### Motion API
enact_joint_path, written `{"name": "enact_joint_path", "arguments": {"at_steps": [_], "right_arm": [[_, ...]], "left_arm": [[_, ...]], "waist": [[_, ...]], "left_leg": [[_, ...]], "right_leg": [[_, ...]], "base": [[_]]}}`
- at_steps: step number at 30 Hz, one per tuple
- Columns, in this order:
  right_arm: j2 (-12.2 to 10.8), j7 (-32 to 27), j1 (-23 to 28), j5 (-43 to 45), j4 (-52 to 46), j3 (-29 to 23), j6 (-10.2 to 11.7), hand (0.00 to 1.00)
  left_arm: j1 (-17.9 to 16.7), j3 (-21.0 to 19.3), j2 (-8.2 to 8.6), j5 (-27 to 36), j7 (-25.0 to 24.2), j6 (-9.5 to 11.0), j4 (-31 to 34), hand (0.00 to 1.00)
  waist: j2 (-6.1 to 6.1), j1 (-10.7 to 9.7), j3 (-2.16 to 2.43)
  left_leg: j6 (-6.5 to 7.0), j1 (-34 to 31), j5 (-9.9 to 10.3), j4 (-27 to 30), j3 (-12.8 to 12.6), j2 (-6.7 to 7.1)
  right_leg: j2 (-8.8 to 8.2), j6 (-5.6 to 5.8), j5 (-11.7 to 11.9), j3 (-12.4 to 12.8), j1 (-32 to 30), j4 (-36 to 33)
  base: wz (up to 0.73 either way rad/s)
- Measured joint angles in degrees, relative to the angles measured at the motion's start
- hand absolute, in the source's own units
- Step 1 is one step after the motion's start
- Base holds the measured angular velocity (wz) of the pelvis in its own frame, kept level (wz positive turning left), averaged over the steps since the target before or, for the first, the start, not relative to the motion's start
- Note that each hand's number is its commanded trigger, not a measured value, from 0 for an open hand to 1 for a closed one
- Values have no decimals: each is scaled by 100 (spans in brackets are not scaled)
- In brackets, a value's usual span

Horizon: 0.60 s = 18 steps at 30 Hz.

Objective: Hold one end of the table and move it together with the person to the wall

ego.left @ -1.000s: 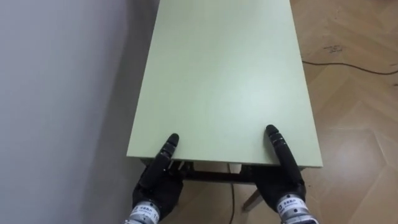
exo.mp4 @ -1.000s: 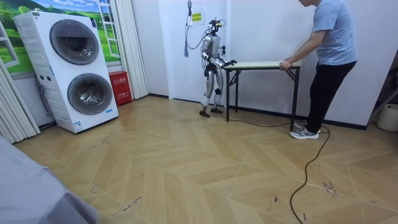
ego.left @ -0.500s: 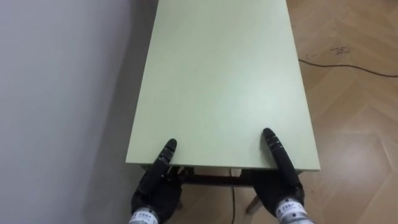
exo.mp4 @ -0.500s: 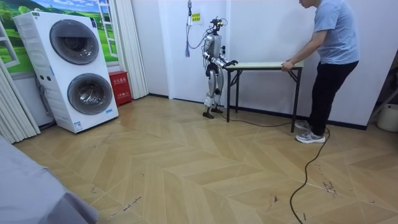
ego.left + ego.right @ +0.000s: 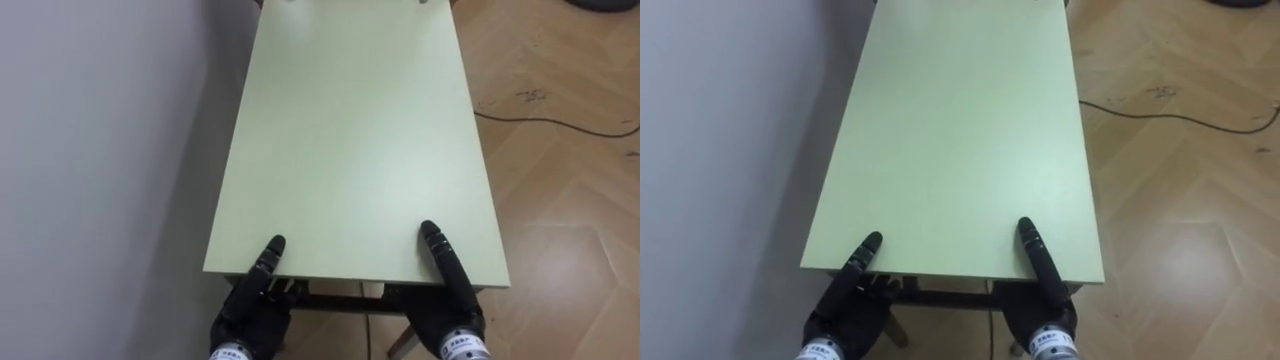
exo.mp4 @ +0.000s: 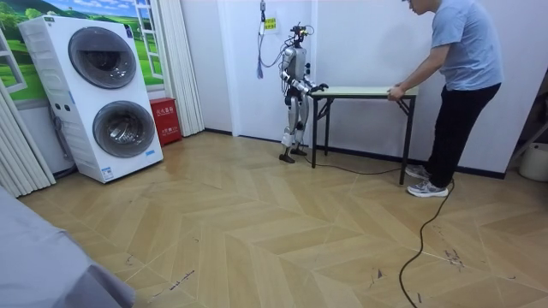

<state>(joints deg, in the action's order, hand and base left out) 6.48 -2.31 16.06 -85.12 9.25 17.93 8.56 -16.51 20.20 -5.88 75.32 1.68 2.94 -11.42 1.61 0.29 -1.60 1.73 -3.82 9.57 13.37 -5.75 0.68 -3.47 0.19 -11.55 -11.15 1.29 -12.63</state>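
Observation:
The pale green table (image 5: 350,150) stretches away from me, its long left side close to a white wall. My left hand (image 5: 250,310) and right hand (image 5: 450,300) hold its near edge, each with the thumb lying on top and the fingers tucked under the board. In the room view I stand at the table's (image 6: 364,89) left end. A person (image 6: 462,77) leans over the opposite end and grips it with a hand (image 6: 396,92).
The white wall (image 5: 100,150) runs tight along the table's left. A dark cable (image 5: 540,120) lies on the wooden floor to the right. Stacked washing machines (image 6: 94,94) and a red box (image 6: 163,120) stand far off at the room view's left.
The table and I have shifted a little toward the room view's right, and the person has stepped back. Both hands keep their hold. The table's far end has come into the eye view.

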Motion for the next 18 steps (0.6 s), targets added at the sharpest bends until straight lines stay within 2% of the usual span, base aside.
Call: {"name": "enact_joint_path", "arguments": {"at_steps": [6, 7, 11, 14, 18], "right_arm": [[-56, 92, -21, 69, 214, -15, -42, 100], [-117, 127, -38, 135, 321, -22, -42, 100], [-319, 129, -85, 284, 523, -45, -73, 100], [-380, 133, -180, 357, 696, -171, -122, 100], [-419, 175, -191, 472, 751, -334, -242, 100]], "left_arm": [[1, -72, 72, -76, -230, 4, -294, 100], [1, -87, 118, -121, -298, 20, -410, 100], [10, -159, 120, -125, -393, 61, -616, 100], [157, -202, 218, -291, -552, 81, -943, 100], [349, -257, 246, -366, -858, 70, -1358, 100]], "waist": [[-38, -12, 35], [-65, -12, 73], [-76, -22, 109], [-55, -21, 99], [11, -20, 98]], "left_leg": [[5, 47, 3, -7, -1, 0], [6, 74, 3, -36, -1, 1], [18, 166, 12, -77, -1, 7], [40, 251, 27, -101, 1, 11], [49, 292, 33, -128, -2, 15]], "right_leg": [[6, 9, 6, 3, 75, 11], [8, 13, 8, 11, 86, 12], [16, 42, 26, 20, 209, 99], [18, 83, 57, 15, 299, 122], [19, 99, 76, 40, 324, 130]], "base": [[3], [0], [5], [3], [-2]]}}
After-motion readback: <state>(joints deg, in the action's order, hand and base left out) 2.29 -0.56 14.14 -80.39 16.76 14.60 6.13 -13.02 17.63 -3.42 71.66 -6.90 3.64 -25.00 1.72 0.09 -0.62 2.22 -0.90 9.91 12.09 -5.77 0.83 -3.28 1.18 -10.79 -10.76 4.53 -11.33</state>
